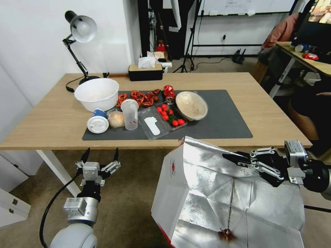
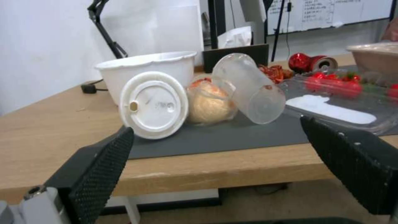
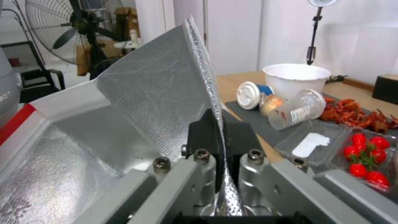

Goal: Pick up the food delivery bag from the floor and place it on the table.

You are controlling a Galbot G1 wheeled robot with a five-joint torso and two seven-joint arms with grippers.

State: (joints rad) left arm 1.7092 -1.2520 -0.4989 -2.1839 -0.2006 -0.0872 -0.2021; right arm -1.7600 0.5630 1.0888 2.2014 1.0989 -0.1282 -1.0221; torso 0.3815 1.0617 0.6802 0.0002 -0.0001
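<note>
The right gripper [image 1: 231, 157] is clamped on the foil rim of the bag [image 1: 220, 199] (light, floppy, crushable, I'd judge) hanging at five o'clock below the table [image 1: 41, 120], the left gripper [image 1: 100, 155] spread empty.

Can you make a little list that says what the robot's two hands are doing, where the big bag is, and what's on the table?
right hand: shut on the food delivery bag's foil wall
left hand: open, holding nothing, below the table's front edge
bag: lifted, tilted, near the table's front edge
on table: white bowl, lidded cup, tomatoes, desk lamp
</note>
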